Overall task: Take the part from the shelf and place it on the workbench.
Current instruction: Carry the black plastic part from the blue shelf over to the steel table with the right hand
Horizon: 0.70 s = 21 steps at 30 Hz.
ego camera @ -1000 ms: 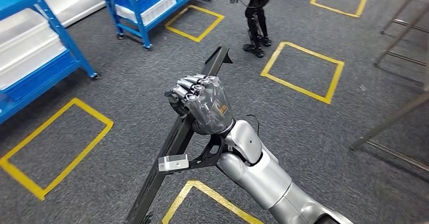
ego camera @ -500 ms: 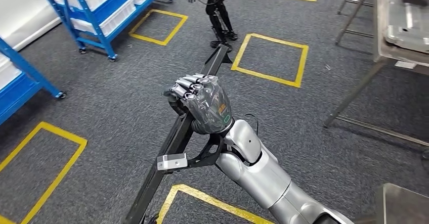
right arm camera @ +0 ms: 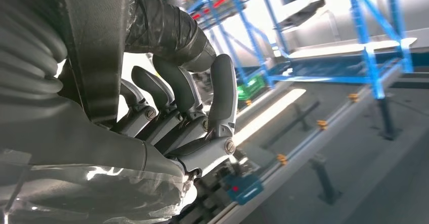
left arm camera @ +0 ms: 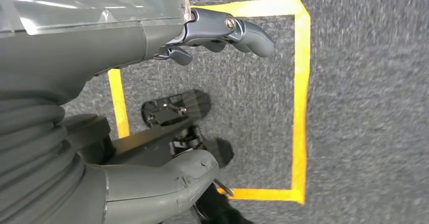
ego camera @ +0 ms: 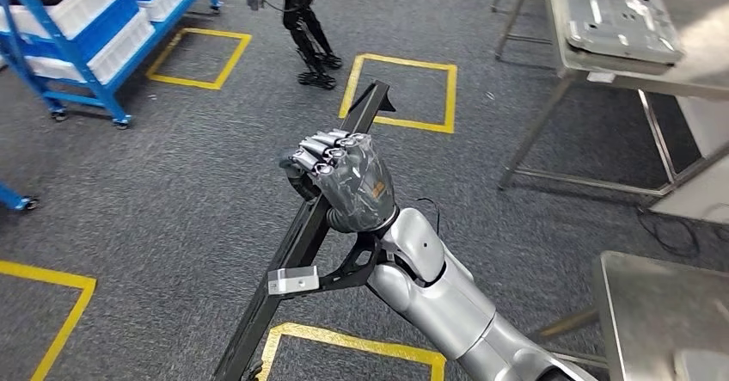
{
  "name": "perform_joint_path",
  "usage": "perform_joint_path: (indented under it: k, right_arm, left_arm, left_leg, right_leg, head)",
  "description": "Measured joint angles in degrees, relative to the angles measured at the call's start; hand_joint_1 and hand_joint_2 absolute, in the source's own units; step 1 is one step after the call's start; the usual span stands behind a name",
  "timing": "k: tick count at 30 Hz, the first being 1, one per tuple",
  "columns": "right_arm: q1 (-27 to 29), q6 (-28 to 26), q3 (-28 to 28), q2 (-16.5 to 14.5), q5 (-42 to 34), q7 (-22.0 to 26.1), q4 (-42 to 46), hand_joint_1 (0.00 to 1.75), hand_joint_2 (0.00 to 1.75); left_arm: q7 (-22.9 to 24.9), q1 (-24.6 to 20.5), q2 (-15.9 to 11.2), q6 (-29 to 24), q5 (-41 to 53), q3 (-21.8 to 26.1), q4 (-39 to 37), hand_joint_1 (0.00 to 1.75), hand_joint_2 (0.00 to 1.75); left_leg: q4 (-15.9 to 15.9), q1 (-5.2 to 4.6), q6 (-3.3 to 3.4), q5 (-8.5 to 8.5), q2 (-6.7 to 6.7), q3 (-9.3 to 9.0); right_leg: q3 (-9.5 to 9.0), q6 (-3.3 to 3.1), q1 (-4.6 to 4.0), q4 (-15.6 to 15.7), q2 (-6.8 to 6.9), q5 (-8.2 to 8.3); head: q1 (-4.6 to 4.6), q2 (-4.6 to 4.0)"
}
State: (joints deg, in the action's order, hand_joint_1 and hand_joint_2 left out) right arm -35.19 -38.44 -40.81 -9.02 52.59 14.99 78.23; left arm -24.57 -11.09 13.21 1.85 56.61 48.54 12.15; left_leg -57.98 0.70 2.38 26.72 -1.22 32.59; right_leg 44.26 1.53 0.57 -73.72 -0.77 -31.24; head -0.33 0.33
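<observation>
the right hand is clenched round the long black part, gripping it near its middle so that it slants from the near left up toward the far centre above the grey carpet; in the right wrist view the dark fingers curl over the bar; the left hand hangs over a yellow floor square, its fingers apart and grasping nothing; a metal workbench stands at the far right, well apart from the part; blue shelving with white bins stands at the far left.
</observation>
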Motion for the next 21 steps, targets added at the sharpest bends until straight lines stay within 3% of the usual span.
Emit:
perform_joint_path:
  k: [1, 2, 4, 6, 7, 9, 10, 12, 13, 15, 16, 17, 19, 21]
  right_arm:
    - [0.1, 0.0, 0.0, 0.0, 0.0, 0.0, 0.0, 1.75, 1.75]
    - [0.1, 0.0, 0.0, 0.1, 0.0, 0.0, 0.0, 1.75, 1.75]
    - [0.1, 0.0, 0.0, 0.1, 0.0, 0.0, 0.0, 1.75, 1.75]
    - [-0.1, 0.0, 0.0, 0.0, 0.0, 0.0, 0.0, 1.75, 1.75]
    - [-0.1, 0.0, 0.0, 0.0, 0.1, 0.0, 0.0, 1.75, 1.75]
    - [-0.2, 0.1, 0.0, -0.1, 0.1, 0.0, 0.1, 1.75, 1.75]
    - [-0.2, 0.1, 0.0, -0.1, 0.1, 0.0, 0.1, 1.75, 1.75]
    - [-0.2, 0.1, 0.0, -0.1, 0.2, 0.0, 0.3, 1.75, 1.75]
    - [-0.3, 0.1, 0.0, -0.2, 0.2, 0.0, 0.3, 1.75, 1.75]
    - [-0.3, 0.1, 0.0, -0.3, 0.2, 0.0, 0.3, 1.75, 1.75]
    - [-0.3, 0.1, 0.0, -0.3, 0.2, 0.0, 0.3, 1.75, 1.75]
    - [-0.3, 0.2, 0.0, -0.3, 0.2, 0.0, 0.3, 1.75, 1.75]
    - [-0.3, 0.2, 0.0, -0.3, 0.2, 0.0, 0.3, 1.75, 1.75]
    - [-0.4, 0.2, -0.1, -0.4, 0.1, 0.0, 0.3, 1.75, 1.75]
  left_arm:
    - [0.0, 0.0, 0.0, -0.1, 0.0, 0.0, 0.0, 0.0, 1.75]
    - [0.0, 0.0, 0.0, -0.2, 0.0, 0.0, 0.0, 0.0, 1.75]
    - [-0.1, -0.1, 0.0, -0.4, 0.0, 0.0, 0.0, 0.0, 1.75]
    - [-0.1, -0.2, 0.1, -0.6, 0.0, -0.1, 0.0, 0.0, 1.75]
    - [-0.2, -0.2, 0.1, -0.7, 0.0, -0.1, 0.0, 0.0, 1.75]
    - [-0.3, -0.2, 0.1, -0.7, 0.0, -0.1, 0.0, 0.0, 1.75]
    - [-0.3, -0.3, 0.1, -0.8, 0.0, -0.2, 0.0, 0.0, 1.75]
    - [-0.5, -0.3, 0.1, -0.8, 0.0, -0.3, 0.0, 0.0, 1.75]
    - [-0.5, -0.3, 0.1, -0.9, 0.0, -0.3, 0.0, 0.0, 1.75]
    - [-0.5, -0.1, 0.1, -0.9, 0.0, -0.3, 0.0, 0.0, 1.75]
    - [-0.4, 0.0, 0.1, -0.8, 0.0, -0.3, 0.0, 0.0, 1.75]
    - [-0.4, 0.0, 0.1, -0.8, 0.0, -0.3, 0.0, 0.0, 1.75]
    - [-0.4, -0.1, 0.1, -0.7, -0.1, -0.3, 0.0, 0.0, 1.75]
    - [-0.4, -0.2, 0.1, -0.5, -0.2, -0.3, 0.0, 0.0, 1.75]
  left_leg:
    - [-0.1, -0.06, 0.0, 0.05, -0.87, 0.05]
    - [-0.1, -0.1, -0.03, 0.12, -1.67, 0.08]
    - [-0.3, -0.17, -0.27, 0.41, -3.01, -0.03]
    - [-0.5, -0.43, -0.77, 0.76, -4.04, -0.18]
    - [-0.5, -0.57, -1.03, 0.9, -4.55, -0.27]
    - [-0.5, -0.65, -1.57, 1.13, -5.68, -0.53]
    - [-0.8, -0.53, -1.89, 1.58, -5.42, -0.53]
    - [-4.4, -0.23, -2.44, 4.12, -2.87, 0.8]
    - [-7.8, -0.08, -2.61, 5.99, -1.14, 2.28]
    - [-14.8, -0.01, -2.8, 8.74, 0.46, 5.65]
    - [-16.3, 0.0, -2.82, 8.64, 0.67, 6.55]
    - [-15.8, 0.04, -2.82, 7.44, 0.8, 6.52]
    - [-9.1, 0.26, -2.73, 3.11, 1.96, 3.89]
    - [-3.2, 0.53, -2.63, 0.82, 4.65, 1.38]
  right_leg:
    - [0.2, 0.04, 0.07, -0.7, 0.26, 0.17]
    - [-0.72, 0.01, 0.12, 0.6, 0.56, 1.28]
    - [-4.98, -0.3, -0.06, 7.8, 2.59, 4.35]
    - [-8.02, -0.89, -0.6, 13.4, 4.64, 5.78]
    - [-8.38, -1.14, -0.88, 14.3, 4.97, 5.71]
    - [-8.28, -1.64, -0.97, 14.5, 3.65, 5.88]
    - [-8.34, -1.92, -0.84, 14.7, 2.99, 6.01]
    - [-8.49, -2.52, -0.39, 15.1, 1.73, 6.33]
    - [-8.51, -2.68, -0.3, 15.1, 1.1, 6.39]
    - [-8.46, -2.83, -0.26, 15.0, -0.36, 6.4]
    - [-8.45, -2.83, -0.25, 14.8, -1.19, 6.39]
    - [-8.44, -2.81, -0.24, 14.7, -2.04, 6.37]
    - [-8.44, -2.57, -0.08, 14.3, -3.74, 6.21]
    - [-8.04, -2.0, 0.02, 13.8, -5.22, 6.14]
  head:
    - [-0.01, 0.0]
    - [0.0, 0.0]
    - [-0.01, 0.0]
    - [-0.02, 0.0]
    - [-0.02, 0.0]
    - [-0.02, 0.0]
    - [-0.02, 0.0]
    - [-0.03, 0.0]
    - [-0.03, 0.0]
    - [-0.04, 0.0]
    - [-0.04, 0.0]
    - [-0.04, 0.0]
    - [-0.03, 0.0]
    - [-0.03, 0.0]
